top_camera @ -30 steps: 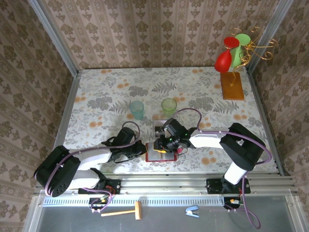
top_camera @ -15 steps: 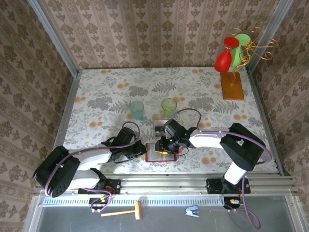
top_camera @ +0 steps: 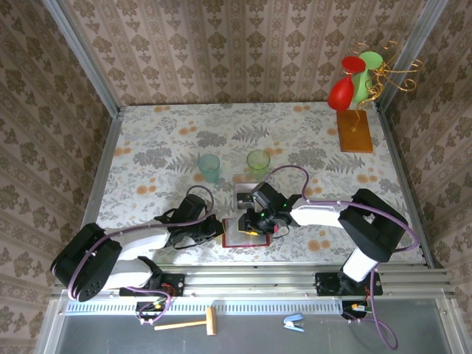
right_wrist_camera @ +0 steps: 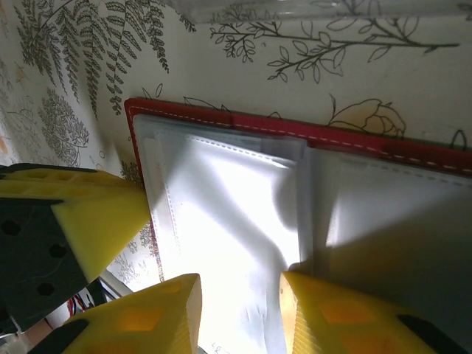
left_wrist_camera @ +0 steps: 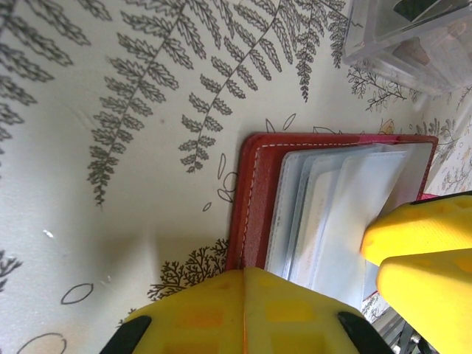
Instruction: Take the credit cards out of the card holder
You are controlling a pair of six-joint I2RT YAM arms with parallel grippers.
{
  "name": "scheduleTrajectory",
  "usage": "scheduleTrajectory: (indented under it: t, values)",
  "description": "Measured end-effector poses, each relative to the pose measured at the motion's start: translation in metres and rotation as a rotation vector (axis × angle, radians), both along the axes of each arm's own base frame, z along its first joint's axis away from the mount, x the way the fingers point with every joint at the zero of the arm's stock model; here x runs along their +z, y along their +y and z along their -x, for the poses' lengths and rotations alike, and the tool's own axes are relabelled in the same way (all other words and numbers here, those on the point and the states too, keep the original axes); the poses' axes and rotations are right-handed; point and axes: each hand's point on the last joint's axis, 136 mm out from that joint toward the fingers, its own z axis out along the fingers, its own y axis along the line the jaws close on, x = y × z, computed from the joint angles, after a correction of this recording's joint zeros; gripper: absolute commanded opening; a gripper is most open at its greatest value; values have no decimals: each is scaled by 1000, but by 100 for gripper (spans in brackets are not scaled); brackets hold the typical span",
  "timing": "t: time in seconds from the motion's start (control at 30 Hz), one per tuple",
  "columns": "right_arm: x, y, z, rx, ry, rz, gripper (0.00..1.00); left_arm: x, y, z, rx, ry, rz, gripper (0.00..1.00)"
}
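A: Why was the left end effector [left_wrist_camera: 243,284] clenched shut at the card holder's [left_wrist_camera: 254,192] edge?
B: Likely pinning it open on the table [left_wrist_camera: 110,147], while the right end effector [right_wrist_camera: 240,295], jaws spread, hovered over its pockets [right_wrist_camera: 221,192].

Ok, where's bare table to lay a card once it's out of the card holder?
Free: the tablecloth left of the teal cup, and the stretch between the green cup and the wooden stand. Crowded: the card holder, with left claw, right claw and clear box around it.

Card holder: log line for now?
holder open flat on table | left gripper shut at its edge | right gripper open over sleeves
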Motion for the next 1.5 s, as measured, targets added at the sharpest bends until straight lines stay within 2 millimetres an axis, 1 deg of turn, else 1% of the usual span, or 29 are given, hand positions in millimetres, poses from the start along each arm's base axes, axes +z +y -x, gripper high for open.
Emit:
scheduleTrajectory:
  t: [0.13, 0.23, 0.37, 0.47, 0.57, 0.77, 0.97, 1.27, 1.5]
  values:
    - [-1, 0, 0, -1, -6, -9, 33, 8, 1, 1, -7, -18, 9, 19]
    - [-1, 1, 0, -1, -10, -20, 33, 16, -2, -1, -18, -35, 19, 22]
    - [-2, 2, 0, -4, -14, -45, 33, 31, -11, -8, -29, -62, 44, 24]
    - [-2, 3, 0, -11, -13, -66, 33, 37, -18, -10, -42, -74, 61, 28]
    - [-2, 3, -1, -15, -12, -87, 33, 34, -22, -7, -53, -63, 65, 30]
    - [-1, 3, -2, -26, -7, -118, 33, 20, -25, -1, -66, -19, 37, 33]
    - [-2, 2, -3, -31, -11, -140, 33, 15, -26, -2, -60, -5, 32, 33]
    - [-1, 3, -2, -30, -9, -161, 33, 17, -30, -4, -52, -4, 47, 23]
    - [0, 6, -4, -35, -8, -181, 33, 18, -32, -3, -54, -7, 56, 21]
